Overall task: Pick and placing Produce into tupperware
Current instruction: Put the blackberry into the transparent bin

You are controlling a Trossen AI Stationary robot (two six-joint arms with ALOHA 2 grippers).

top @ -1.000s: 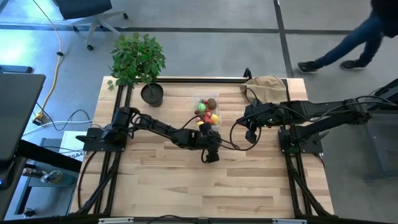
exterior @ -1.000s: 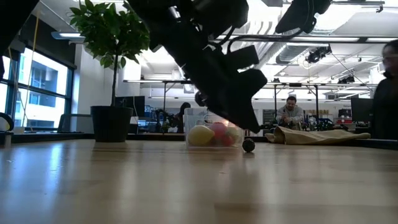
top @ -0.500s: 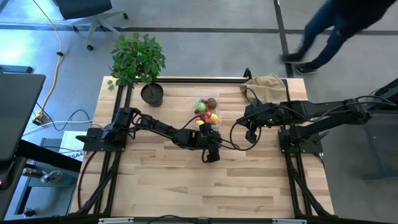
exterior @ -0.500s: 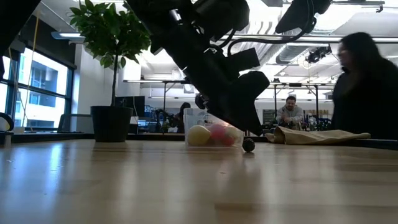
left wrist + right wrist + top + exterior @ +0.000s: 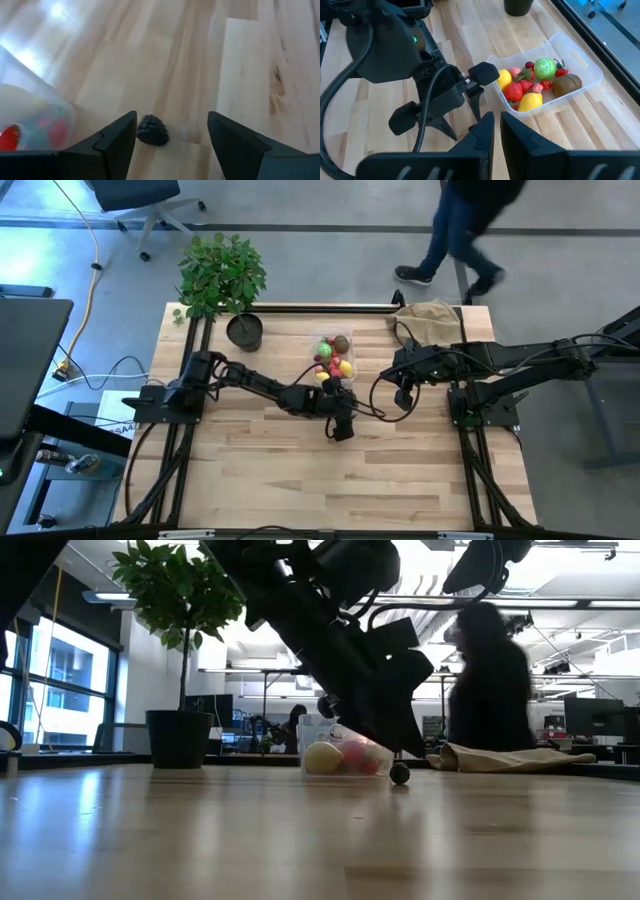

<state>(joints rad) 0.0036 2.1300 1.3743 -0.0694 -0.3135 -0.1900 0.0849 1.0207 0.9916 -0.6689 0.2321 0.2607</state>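
The clear tupperware (image 5: 582,62) stands at the table's far middle, also seen in the high view (image 5: 319,343). In it lie red berries, yellow lemons, a green round piece and a brown one. One small dark berry (image 5: 152,131) rests on the wood just outside the tub's near corner, and shows in the low view (image 5: 400,774). My left gripper (image 5: 172,132) is open and slants down over this berry, a finger on either side, touching nothing. My right gripper (image 5: 497,132) is shut and hangs high over the table's right side (image 5: 402,392).
A potted plant (image 5: 225,280) in a black pot (image 5: 244,330) stands at the far left. A tan cloth lies at the far right corner. A person (image 5: 465,225) walks on the floor beyond. Bare wood (image 5: 330,480) fills the near half.
My left gripper has sunk slightly and opened wider; neither my right arm nor any produce has visibly moved. The person beyond the table's far right corner has walked leftward along the far side.
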